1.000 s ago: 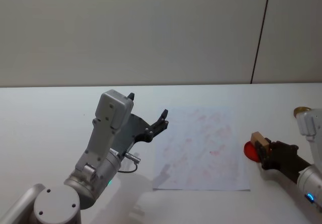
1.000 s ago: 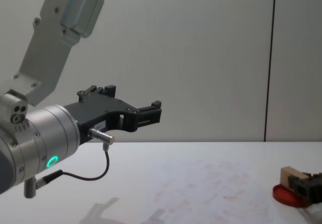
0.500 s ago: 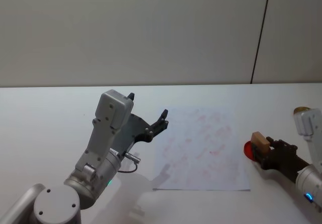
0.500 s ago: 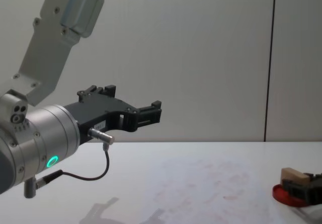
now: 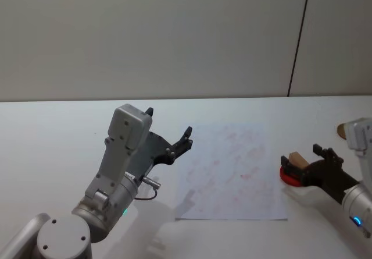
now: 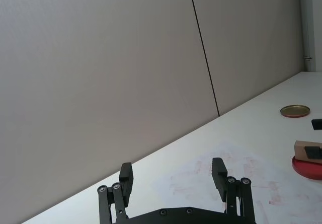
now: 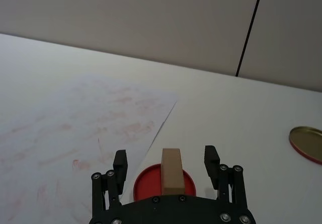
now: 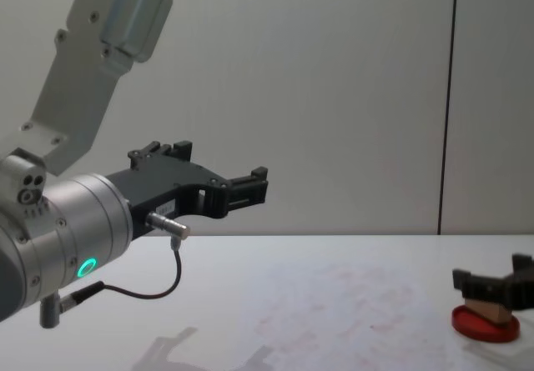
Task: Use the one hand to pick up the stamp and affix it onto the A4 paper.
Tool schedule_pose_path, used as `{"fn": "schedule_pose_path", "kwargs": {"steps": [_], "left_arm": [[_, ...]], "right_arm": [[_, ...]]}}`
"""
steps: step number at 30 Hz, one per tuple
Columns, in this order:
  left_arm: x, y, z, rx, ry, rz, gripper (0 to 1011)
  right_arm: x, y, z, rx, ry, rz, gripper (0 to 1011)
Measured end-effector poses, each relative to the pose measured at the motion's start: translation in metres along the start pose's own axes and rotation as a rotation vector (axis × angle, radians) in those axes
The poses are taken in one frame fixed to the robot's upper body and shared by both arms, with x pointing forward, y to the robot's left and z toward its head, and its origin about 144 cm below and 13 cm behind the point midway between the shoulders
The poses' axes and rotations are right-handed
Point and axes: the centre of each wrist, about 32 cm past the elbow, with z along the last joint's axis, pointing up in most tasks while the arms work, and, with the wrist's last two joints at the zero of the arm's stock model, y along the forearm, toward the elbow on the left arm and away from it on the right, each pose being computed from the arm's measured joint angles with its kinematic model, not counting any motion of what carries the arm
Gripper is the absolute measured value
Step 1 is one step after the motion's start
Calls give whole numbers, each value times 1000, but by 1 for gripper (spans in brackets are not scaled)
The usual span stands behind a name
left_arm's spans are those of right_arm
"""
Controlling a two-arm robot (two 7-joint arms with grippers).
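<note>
The stamp (image 7: 172, 172), a small tan wooden block, rests on a flat red disc (image 7: 151, 182) just off the right edge of the A4 paper (image 5: 232, 171). The paper is white with faint pink marks. My right gripper (image 7: 165, 159) is open, with one finger on each side of the stamp and a gap to both. From the head view the stamp (image 5: 295, 159) lies between the right gripper's (image 5: 303, 156) fingers, low over the table. My left gripper (image 5: 170, 144) is open and empty, held high above the paper's left side.
A round gold lid (image 7: 307, 143) lies flat on the white table (image 5: 52, 131), beyond the red disc and to the right. The raised left arm (image 8: 75, 221) looms large on the chest view's left side. A grey wall stands behind the table.
The right gripper's fingers have spread wide and now flank the stamp, which sits lower on the red disc. The left arm has not moved.
</note>
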Motion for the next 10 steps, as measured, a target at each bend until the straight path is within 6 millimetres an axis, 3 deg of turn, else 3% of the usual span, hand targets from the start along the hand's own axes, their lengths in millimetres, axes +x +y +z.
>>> {"fn": "schedule_pose_path", "kwargs": {"steps": [4, 10], "left_arm": [[0, 0, 0, 0, 0, 0, 993], [0, 0, 0, 0, 0, 0, 993]], "right_arm": [[-1, -3, 5, 40, -6, -1, 996], [-4, -7, 12, 87, -12, -4, 1001]]}}
